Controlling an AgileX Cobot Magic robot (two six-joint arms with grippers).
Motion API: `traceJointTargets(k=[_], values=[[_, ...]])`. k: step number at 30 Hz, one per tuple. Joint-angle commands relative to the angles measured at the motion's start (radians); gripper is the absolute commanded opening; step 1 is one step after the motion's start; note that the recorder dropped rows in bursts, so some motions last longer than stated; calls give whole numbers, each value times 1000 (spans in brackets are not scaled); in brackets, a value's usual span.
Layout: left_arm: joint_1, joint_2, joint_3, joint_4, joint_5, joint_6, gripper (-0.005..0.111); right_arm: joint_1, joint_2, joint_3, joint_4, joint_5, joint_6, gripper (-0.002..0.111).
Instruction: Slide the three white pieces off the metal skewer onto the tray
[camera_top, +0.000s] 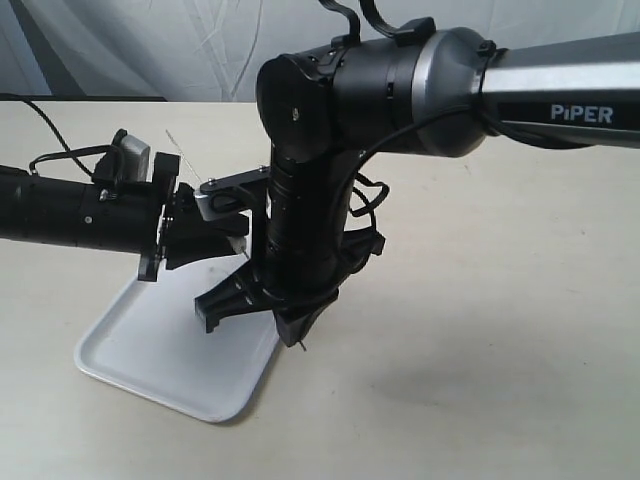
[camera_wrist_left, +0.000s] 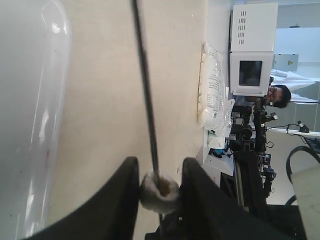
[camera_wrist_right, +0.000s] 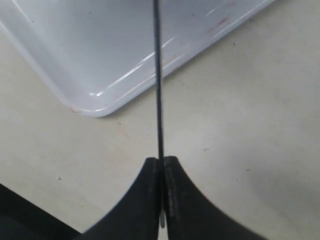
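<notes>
The metal skewer (camera_wrist_right: 158, 75) runs straight out from my right gripper (camera_wrist_right: 161, 162), which is shut on its end. In the exterior view this gripper (camera_top: 290, 322) points down by the tray's near right edge, and the skewer's thin tip (camera_top: 175, 150) shows above the left arm. My left gripper (camera_wrist_left: 159, 189) is closing on one white piece (camera_wrist_left: 155, 194) threaded on the skewer (camera_wrist_left: 145, 90), a finger on each side. The other white pieces are hidden. The glossy white tray (camera_top: 160, 350) lies under both grippers, and I see no pieces on its visible parts (camera_wrist_right: 125, 40).
The beige table (camera_top: 480, 330) extends to the right of the tray. Beyond the table's edge, the left wrist view shows a clear bag of white items (camera_wrist_left: 212, 95), a white machine (camera_wrist_left: 252, 50) and a person (camera_wrist_left: 280, 92).
</notes>
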Motion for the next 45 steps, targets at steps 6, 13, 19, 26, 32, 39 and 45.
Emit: traceJointTargets(k=[6,13,19,26,32,39,45], values=[[-1,-10,1,1,12,25,12,-5,0,-5,-1,13,-8,-1],[17,-10,-28,-29,12,27,12,25,0,8,-19,57,-8,-1],[102,-10,-29,-19,12,32,12,48,-4,84,-23,58,-8,-1],[278,-10,-29,56,12,50,12,49,-66,258,-21,-3,-20,-1],[306,-10,-29,92,12,50,12,49,-88,265,-18,22,-26,-1],[306,-10,-29,39,12,52,12,49,-88,265,-15,22,-28,-1],[300,-10,-29,123,12,52,12,47,-88,265,-26,-2,-39,-1]])
